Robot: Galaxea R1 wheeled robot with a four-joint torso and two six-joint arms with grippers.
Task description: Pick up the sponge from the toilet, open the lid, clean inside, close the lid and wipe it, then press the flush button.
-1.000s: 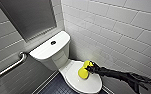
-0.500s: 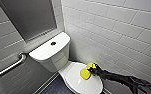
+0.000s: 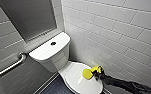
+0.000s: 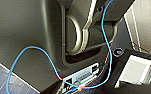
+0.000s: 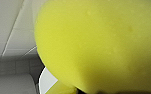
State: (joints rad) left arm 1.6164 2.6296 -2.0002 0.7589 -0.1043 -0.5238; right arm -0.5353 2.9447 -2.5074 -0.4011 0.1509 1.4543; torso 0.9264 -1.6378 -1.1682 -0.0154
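The white toilet (image 3: 51, 53) stands in the corner with its lid (image 3: 77, 81) down over the bowl. The dark round flush button (image 3: 53, 43) sits on the flat tank top. My right gripper (image 3: 97, 72) comes in from the right, shut on the yellow sponge (image 3: 88, 73). The sponge is over the right side of the lid, and I cannot tell if it touches. Up close in the right wrist view the sponge (image 5: 103, 45) is large, with a bit of the white toilet (image 5: 46, 80) behind it. The left wrist view looks at my own dark body and a blue cable (image 4: 41, 53).
White tiled walls close in behind and to the right of the toilet. A metal grab bar (image 3: 8, 68) runs along the left wall. A grey panel (image 3: 28, 17) hangs above the tank. Dark floor (image 3: 54, 87) lies left of the bowl.
My right arm has drawn the sponge a little toward the front and right of the lid. The toilet and lid have not moved.
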